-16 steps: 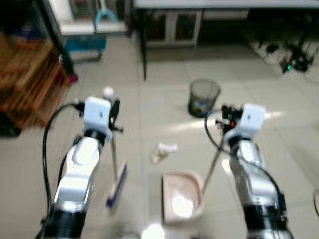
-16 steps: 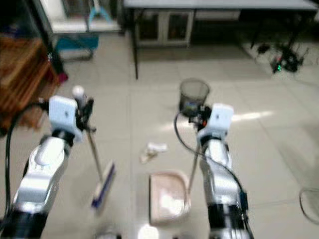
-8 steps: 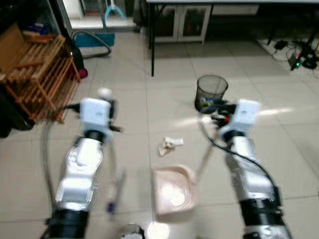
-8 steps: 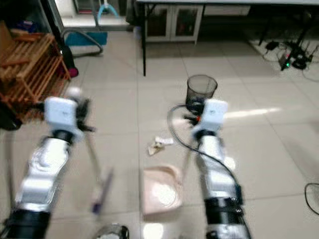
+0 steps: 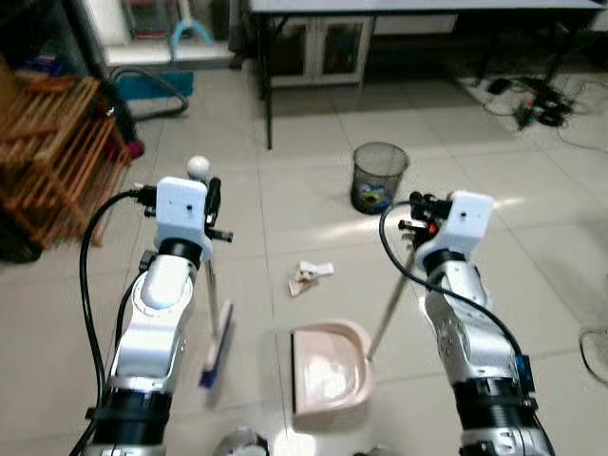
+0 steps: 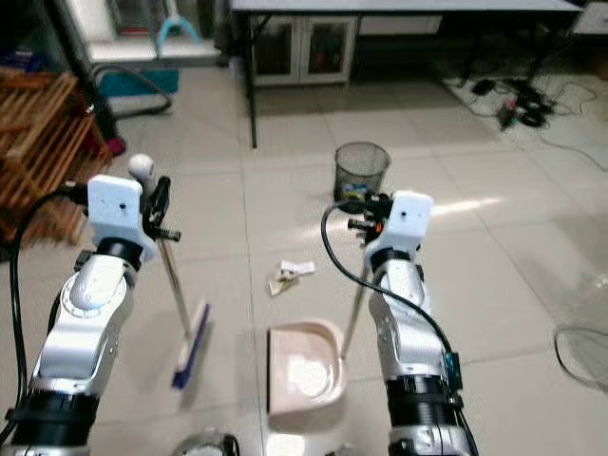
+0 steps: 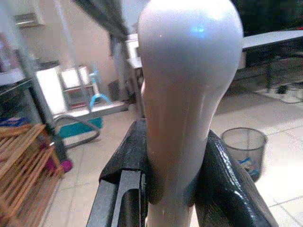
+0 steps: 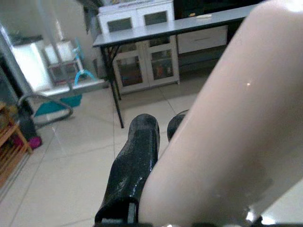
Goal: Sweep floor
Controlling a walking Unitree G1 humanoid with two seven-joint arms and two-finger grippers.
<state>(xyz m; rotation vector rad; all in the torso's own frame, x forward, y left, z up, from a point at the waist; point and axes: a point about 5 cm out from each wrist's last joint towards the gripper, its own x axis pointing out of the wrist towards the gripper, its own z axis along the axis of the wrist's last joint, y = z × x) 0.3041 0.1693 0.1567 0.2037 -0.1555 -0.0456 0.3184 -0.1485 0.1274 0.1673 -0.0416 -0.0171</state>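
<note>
Crumpled paper [image 5: 310, 275] ahead, between my grippers | left gripper [image 5: 211, 211] clamps broom [image 5: 217, 344], right gripper [image 5: 418, 214] clamps dustpan [image 5: 328, 370] | view steadier than before; sweep not begun.

Both silver arms reach forward, elbows bent. Left gripper [image 5: 213, 211] clamped on the broom handle [image 7: 182, 118] near its top, left side. Right gripper [image 5: 419, 215] clamped on the dustpan handle [image 8: 222, 156], right side.
</note>
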